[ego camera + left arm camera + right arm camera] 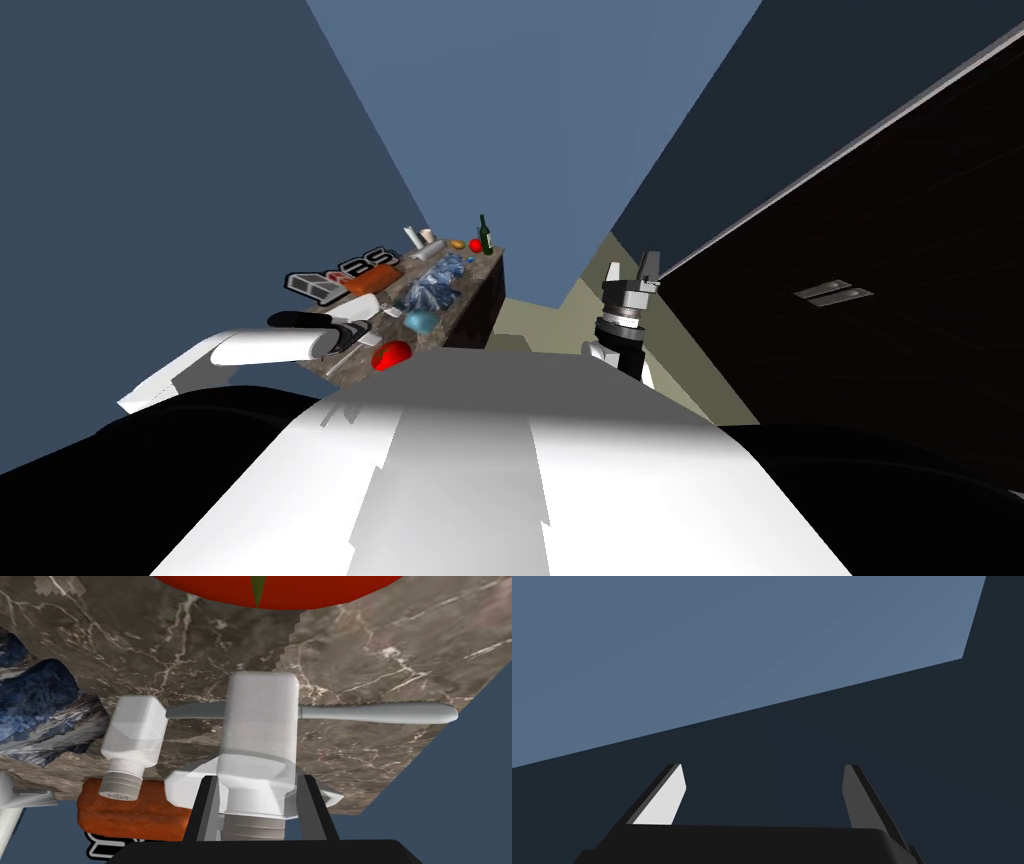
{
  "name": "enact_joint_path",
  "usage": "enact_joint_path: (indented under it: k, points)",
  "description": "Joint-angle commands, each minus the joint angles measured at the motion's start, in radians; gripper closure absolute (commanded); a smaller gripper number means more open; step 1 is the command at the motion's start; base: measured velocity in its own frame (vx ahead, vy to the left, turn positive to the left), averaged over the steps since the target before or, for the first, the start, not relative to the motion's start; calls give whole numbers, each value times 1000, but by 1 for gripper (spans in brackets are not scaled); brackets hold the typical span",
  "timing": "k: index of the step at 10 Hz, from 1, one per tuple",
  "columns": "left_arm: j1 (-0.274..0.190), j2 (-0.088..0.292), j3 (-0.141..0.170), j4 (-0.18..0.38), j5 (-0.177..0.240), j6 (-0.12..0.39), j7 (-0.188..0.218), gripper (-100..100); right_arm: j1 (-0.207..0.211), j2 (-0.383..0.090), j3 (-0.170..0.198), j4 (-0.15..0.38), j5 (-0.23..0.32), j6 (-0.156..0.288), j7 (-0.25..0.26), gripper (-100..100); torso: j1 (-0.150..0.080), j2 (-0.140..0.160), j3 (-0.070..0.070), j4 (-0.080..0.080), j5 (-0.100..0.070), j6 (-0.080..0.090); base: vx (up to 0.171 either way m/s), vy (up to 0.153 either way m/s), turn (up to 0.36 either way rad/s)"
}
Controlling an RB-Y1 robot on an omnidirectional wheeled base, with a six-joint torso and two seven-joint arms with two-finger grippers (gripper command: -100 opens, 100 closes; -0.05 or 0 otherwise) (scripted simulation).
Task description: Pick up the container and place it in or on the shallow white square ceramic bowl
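At the near end of the long brown marble counter top (470, 300) sits a round red tomato with a green tip (392, 354). The counter runs away from me on the left, along a blue wall (150, 200).

Just past the tomato, my left gripper (257, 777) is pinching the container, a white square bottle with a grey ribbed neck (260, 726). Its two fingers (206, 811) press the sides of the bottle close to the neck. The bottle is over the left side of the counter. Right behind it is a flat white dish with pointed corners (180, 791). I cannot tell if the bottle touches the dish.

Just beside the bottle is a second white square shaker with a grey cap full of tiny holes (132, 736). Its cap is over a rough orange-brown block (125, 816). A long grey knife (380, 712) lies on the marble behind the bottle.

Farther along lie a crumpled blue and white heap (430, 292) and a flat black, grey and white sign with big letters (340, 278). At the far end stands a dark green glass bottle (485, 237).

My right gripper (632, 268) is up on the right, over the pale floor (560, 300), with its fingers spread wide apart. Far right is a very dark wall with a thin pale edge (880, 250).
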Motion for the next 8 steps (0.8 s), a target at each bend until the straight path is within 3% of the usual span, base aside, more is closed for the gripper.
enact_joint_path:
  k: [1, 8]
  points:
    - [-25, -3, -2, 10, -27, -27, -18, 100, 0, 0, 0, 0, 0, 0, 0, 0, 0, 0, 0, 0, 0, 0, -288, 78, -289]
    - [-137, -16, -37, 75, -114, -151, -94, 100, 0, 0, 0, 0, 0, 0, 0, 0, 3, 1, 1, 0, 0, 3, -280, 86, -282]
